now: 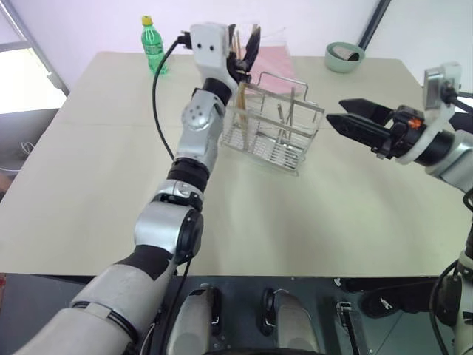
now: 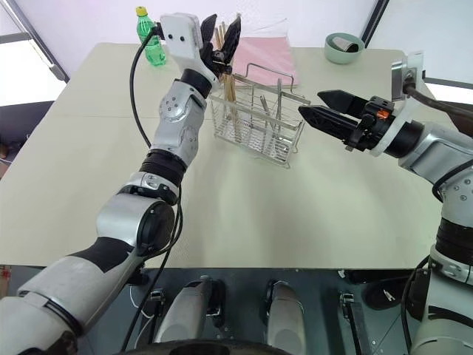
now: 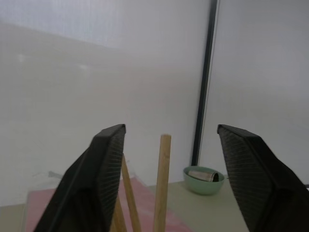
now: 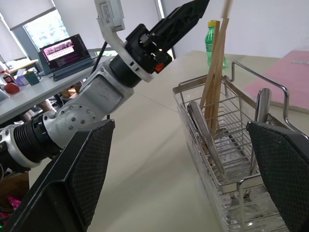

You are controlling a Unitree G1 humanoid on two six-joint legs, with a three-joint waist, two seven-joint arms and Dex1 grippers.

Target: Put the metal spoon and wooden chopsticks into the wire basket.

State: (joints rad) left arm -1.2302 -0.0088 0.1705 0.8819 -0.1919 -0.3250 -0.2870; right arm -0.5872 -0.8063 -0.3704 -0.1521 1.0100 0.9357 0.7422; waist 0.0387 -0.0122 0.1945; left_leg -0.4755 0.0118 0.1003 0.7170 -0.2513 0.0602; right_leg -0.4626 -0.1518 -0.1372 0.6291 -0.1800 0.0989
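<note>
The wire basket (image 1: 272, 122) stands on the beige table, a little beyond its middle. The wooden chopsticks (image 2: 228, 81) stand upright in the basket's left end, and their tips (image 3: 164, 183) rise between my left gripper's fingers. My left gripper (image 2: 222, 33) is open above that end, its fingers spread either side of the sticks without touching them. A slim shiny handle (image 4: 262, 107), which looks like the metal spoon, stands in another compartment. My right gripper (image 1: 349, 116) hovers open and empty just right of the basket.
A green bottle (image 1: 153, 44) stands at the table's far left. A pink mat (image 1: 272, 63) lies behind the basket. A pale green bowl (image 1: 344, 56) sits at the far right. A laptop (image 4: 60, 50) rests on a separate desk.
</note>
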